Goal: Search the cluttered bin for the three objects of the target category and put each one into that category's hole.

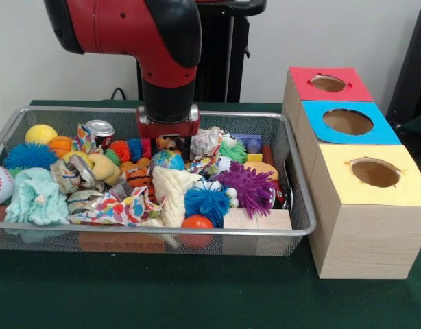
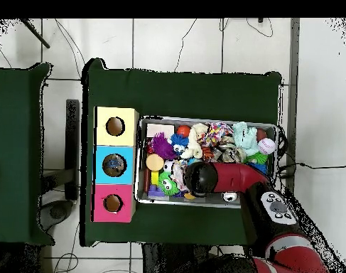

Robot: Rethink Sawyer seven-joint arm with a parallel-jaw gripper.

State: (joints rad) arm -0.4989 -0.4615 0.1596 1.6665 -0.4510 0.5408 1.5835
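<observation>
Front view: my arm (image 1: 162, 62) comes down into the wire bin (image 1: 303, 226), wrist over the far middle of the clutter. My gripper (image 1: 168, 140) is buried among the toys; I cannot tell how it is set or whether it has anything. Just beside it lie a crumpled paper wad (image 1: 206, 145), a green spiky ball (image 1: 232, 149) and a small globe ball (image 1: 167, 160). A purple spiky ball (image 1: 247, 186), a blue spiky ball (image 1: 206, 202) and a rope knot (image 1: 171, 192) sit nearer the front rim. Next to the bin stand three boxes: red hole (image 1: 328, 83), blue hole (image 1: 347, 121), yellow hole (image 1: 375, 172).
</observation>
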